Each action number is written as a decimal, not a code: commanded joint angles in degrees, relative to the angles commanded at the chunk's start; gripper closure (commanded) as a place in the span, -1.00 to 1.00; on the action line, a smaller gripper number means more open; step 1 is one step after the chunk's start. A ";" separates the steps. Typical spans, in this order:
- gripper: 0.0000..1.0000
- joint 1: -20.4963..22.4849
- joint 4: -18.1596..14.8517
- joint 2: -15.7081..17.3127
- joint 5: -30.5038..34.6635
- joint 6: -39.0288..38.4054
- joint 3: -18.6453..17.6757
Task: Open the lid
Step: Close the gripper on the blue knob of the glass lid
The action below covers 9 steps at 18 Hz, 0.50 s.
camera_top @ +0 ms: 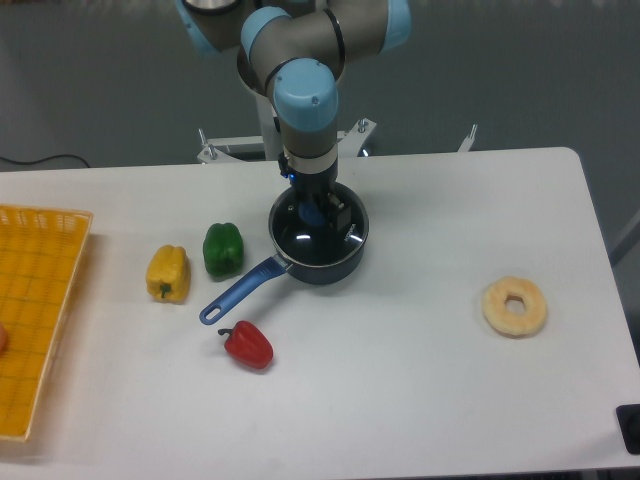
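Note:
The clear glass lid (322, 238) lies flat on the dark blue saucepan (345, 262) at the table's middle back, with light glinting off the glass. My gripper (314, 211) reaches straight down from the arm onto the lid's centre. Its dark fingers sit loosely on both sides of the blue knob (314, 212), much of which shows between them. The gripper is only starting to close on the knob. The wrist hides the back part of the lid. The saucepan's long blue handle (238, 292) points to the front left.
A green pepper (223, 249) and a yellow pepper (168, 273) stand left of the saucepan. A red pepper (248, 345) lies just past the handle's tip. A bagel-like ring (514, 306) is at the right. A yellow basket (40, 300) sits at the left edge.

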 joint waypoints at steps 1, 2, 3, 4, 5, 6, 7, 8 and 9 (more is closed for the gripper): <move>-0.60 -0.09 0.00 0.00 0.09 0.00 0.09; -0.57 -0.09 0.00 0.00 0.09 0.00 0.17; -0.54 -0.09 -0.09 0.00 0.09 0.00 0.26; -0.47 -0.09 -0.09 0.00 0.09 -0.09 0.26; -0.42 -0.09 -0.09 0.00 0.09 -0.17 0.44; -0.41 -0.09 -0.09 0.00 0.09 -0.18 0.53; -0.40 -0.09 -0.09 0.00 0.09 -0.44 0.53; -0.39 -0.09 -0.17 0.00 0.17 -0.44 0.53; -0.39 -0.09 -0.18 0.00 0.18 -0.35 0.61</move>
